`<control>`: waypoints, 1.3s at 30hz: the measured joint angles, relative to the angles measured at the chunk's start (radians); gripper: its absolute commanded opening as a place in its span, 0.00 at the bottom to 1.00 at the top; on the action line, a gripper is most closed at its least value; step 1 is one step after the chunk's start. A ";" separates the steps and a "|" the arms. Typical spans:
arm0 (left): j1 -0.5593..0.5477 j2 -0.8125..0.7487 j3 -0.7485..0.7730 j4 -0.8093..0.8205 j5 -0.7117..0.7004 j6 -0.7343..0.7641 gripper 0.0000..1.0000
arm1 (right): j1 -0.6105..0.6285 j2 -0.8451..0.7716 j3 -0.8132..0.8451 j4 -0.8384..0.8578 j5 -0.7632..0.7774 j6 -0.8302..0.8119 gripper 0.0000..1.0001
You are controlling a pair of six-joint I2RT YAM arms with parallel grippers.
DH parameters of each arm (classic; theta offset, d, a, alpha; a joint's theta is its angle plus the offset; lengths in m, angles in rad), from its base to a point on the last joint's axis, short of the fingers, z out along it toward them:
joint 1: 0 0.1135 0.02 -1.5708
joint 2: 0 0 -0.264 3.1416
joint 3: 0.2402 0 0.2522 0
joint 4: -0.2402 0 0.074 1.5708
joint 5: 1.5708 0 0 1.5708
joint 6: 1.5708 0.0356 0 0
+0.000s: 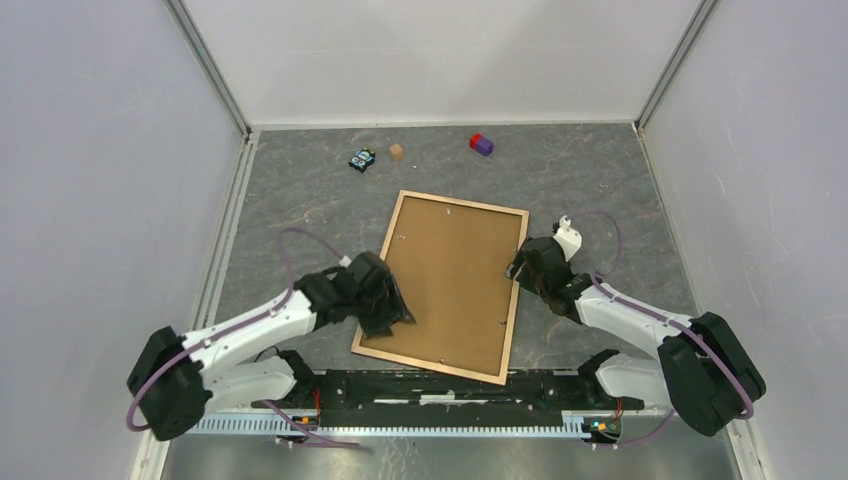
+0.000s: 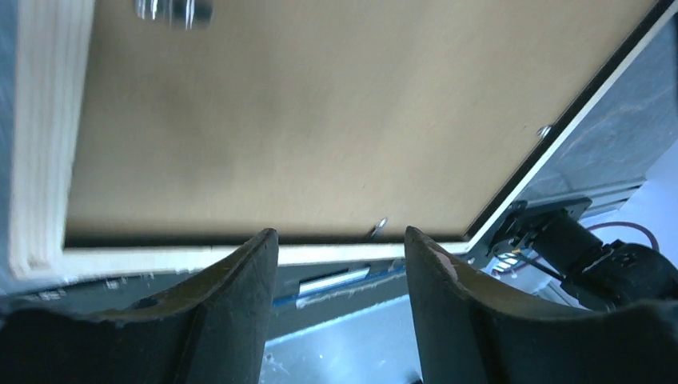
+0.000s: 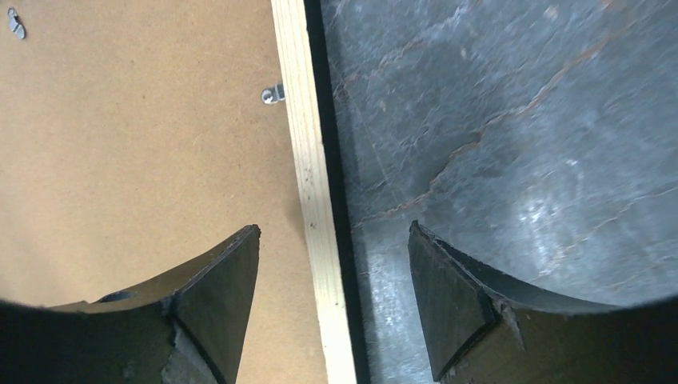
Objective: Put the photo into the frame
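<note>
Flanking one frame (image 1: 465, 202), two end effectors (image 1: 395, 310) (image 1: 515, 270) (parted)

left claw (image 2: 340, 240) and right claw (image 3: 334, 232) both gape open, angled inward toward each other.

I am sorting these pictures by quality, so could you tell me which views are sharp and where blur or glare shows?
Top view: sharp, evenly lit, the frame clear. Left wrist: soft throughout, the metal clip at the top smeared, a dark shadow along the frame's rail. Right wrist: crisp, with a pale sheen on the table.
</note>
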 measured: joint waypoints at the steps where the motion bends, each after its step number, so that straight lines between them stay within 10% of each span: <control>1: -0.042 -0.043 -0.042 -0.006 -0.011 -0.090 0.64 | 0.000 -0.004 0.006 -0.011 0.013 -0.026 0.73; 17: -0.302 0.190 0.019 -0.073 -0.067 -0.686 0.63 | -0.001 -0.180 0.019 -0.060 0.164 -0.164 0.72; 39: -0.312 0.245 0.106 -0.195 -0.167 -0.719 0.80 | -0.007 0.009 0.035 -0.075 0.054 -0.274 0.67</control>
